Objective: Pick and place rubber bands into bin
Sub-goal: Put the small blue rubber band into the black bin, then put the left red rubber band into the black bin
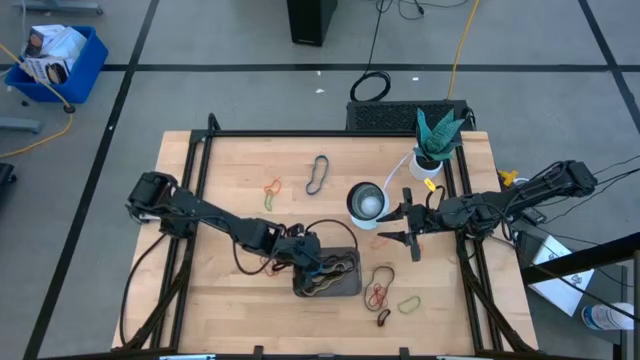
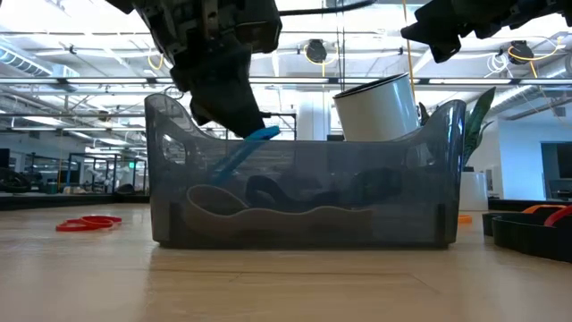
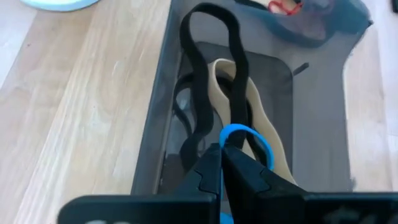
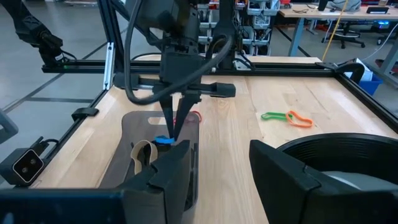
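Left fingers pinch one blue rubber band over the bin; right fingers spread.

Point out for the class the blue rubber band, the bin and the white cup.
blue rubber band [image 3: 245, 134]: left wrist view, top of its loop above the shut jaws.
bin [image 2: 304, 192]: low view, its translucent front wall.
white cup [image 1: 368, 204]: high view, its inside.

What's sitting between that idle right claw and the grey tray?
In the high view, a faint orange rubber band lies on the wood between the right gripper and the bin; the white cup stands beside it.
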